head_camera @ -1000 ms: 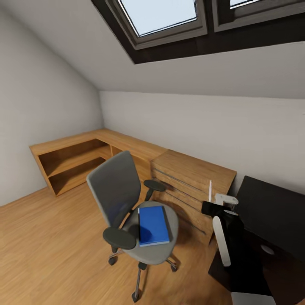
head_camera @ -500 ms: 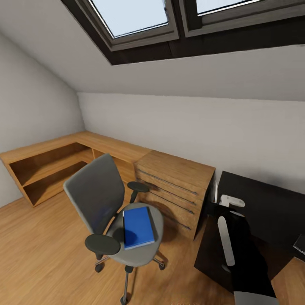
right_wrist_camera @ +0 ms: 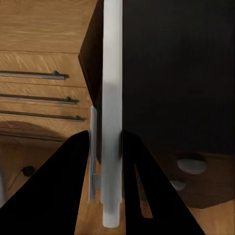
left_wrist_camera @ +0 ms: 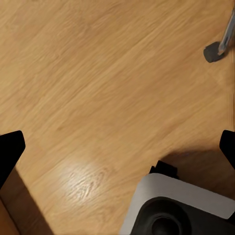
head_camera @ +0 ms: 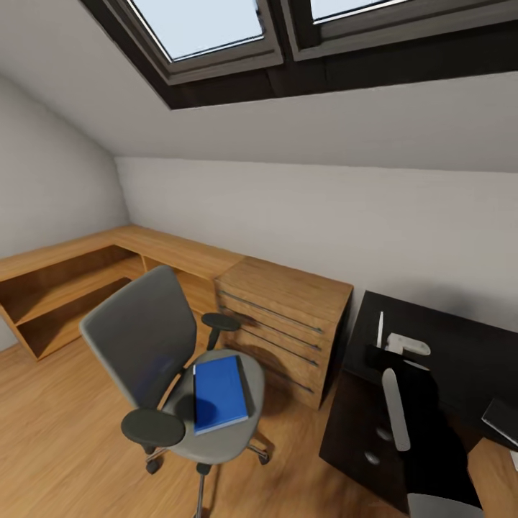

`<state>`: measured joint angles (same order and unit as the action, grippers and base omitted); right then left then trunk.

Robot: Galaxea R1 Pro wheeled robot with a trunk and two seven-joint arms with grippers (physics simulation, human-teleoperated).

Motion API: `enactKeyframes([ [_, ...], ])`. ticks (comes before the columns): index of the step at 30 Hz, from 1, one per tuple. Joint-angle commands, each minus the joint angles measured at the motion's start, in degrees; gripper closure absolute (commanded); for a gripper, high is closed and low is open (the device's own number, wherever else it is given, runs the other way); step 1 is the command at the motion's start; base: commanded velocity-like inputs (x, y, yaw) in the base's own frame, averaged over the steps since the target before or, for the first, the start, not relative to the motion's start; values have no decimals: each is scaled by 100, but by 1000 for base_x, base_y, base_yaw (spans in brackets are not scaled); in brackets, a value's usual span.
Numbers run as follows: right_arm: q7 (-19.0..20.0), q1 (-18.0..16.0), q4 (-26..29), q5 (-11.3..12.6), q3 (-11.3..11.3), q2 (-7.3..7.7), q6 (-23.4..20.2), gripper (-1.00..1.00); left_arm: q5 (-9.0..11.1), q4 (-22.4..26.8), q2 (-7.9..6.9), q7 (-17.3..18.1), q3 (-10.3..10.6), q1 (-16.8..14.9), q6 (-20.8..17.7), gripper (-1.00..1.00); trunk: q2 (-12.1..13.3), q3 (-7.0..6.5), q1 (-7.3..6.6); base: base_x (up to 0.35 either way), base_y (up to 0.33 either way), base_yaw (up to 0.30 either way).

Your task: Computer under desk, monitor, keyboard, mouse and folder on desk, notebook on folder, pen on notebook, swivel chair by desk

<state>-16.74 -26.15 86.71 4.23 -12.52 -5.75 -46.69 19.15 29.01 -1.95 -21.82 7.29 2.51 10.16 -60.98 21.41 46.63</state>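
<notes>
A grey swivel chair [head_camera: 144,338] stands on the wooden floor, apart from the black desk [head_camera: 460,360] at the right. A blue folder [head_camera: 219,393] lies flat on the chair's seat. My right gripper [head_camera: 379,350] hangs over the desk's left end, shut on a white pen [head_camera: 380,328] that stands upright. In the right wrist view the pen [right_wrist_camera: 111,98] runs between the two dark fingers [right_wrist_camera: 73,176] of the right gripper [right_wrist_camera: 111,147]. My left gripper [left_wrist_camera: 117,147] is open above bare floor, with nothing between its fingertips [left_wrist_camera: 11,149].
A wooden drawer unit [head_camera: 284,324] stands between the chair and the desk. Low wooden shelving [head_camera: 65,288] runs along the left wall. A dark flat object [head_camera: 503,421] shows at the desk's right edge. A chair caster [left_wrist_camera: 214,51] and my own base [left_wrist_camera: 176,210] appear in the left wrist view.
The camera has swung to the right: chair, shelving and drawers have shifted left in the picture and more of the black desk shows. The pen stays in my right gripper.
</notes>
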Motion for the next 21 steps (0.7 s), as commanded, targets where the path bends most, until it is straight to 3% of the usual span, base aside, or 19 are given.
enactKeyframes([
  [1,-1,-4,-11,52,-14,2,-15,100,53,6,-8,-41,50,0,23,-100,-4,5,2,81,-76,-1],
  [3,72,-4,-80,51,-30,23,-15,100,49,2,-7,-41,52,0,27,-100,-4,5,2,53,-46,-1],
  [9,172,-17,-577,58,-46,312,9,100,46,0,-9,-48,53,1,30,-100,-4,5,2,213,-8,0],
  [13,375,-93,-1454,60,-48,620,237,100,45,0,-4,-50,53,1,30,-100,-4,5,2,85,-1,0],
  [19,420,-384,-2201,60,-48,764,559,100,45,0,-3,-50,51,2,37,-100,-4,5,2,108,0,0],
  [21,424,-530,-2588,60,-48,879,755,100,45,-5,-6,-50,47,2,60,-100,-4,5,2,251,0,0],
])
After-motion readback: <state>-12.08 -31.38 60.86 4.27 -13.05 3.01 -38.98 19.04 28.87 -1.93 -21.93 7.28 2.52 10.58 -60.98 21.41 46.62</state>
